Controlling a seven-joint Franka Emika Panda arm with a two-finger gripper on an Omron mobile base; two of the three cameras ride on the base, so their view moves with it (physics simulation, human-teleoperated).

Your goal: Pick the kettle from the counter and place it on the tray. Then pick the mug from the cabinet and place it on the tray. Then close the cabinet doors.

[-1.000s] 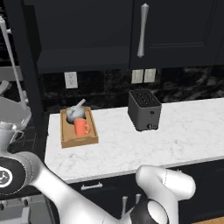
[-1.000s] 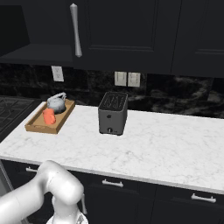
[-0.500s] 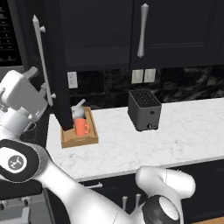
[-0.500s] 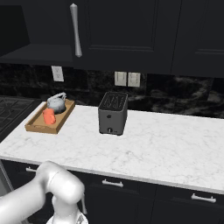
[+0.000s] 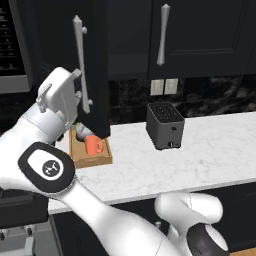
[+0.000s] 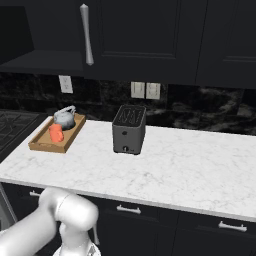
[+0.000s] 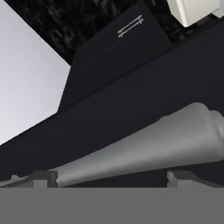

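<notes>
A: Starting at the left, where do you find the gripper point(image 7: 109, 179)?
B: You have it at the bar handle point(image 5: 81, 65) of the swung-out cabinet door point(image 5: 95, 70), up and left of the toaster point(image 5: 165, 125). In the hand view the silver bar runs across just above the fingertips point(image 7: 41, 178), which stand spread wide, one at each side.
A: And the tray point(image 6: 52, 137)?
B: Left of the toaster on the counter point(image 6: 165, 162). You see the kettle point(image 6: 65, 117) at its far end and the mug point(image 6: 56, 133) in front of it.
A: And the other door point(image 5: 205, 37)?
B: Above the toaster, flush with the cabinet point(image 6: 150, 35).
</notes>
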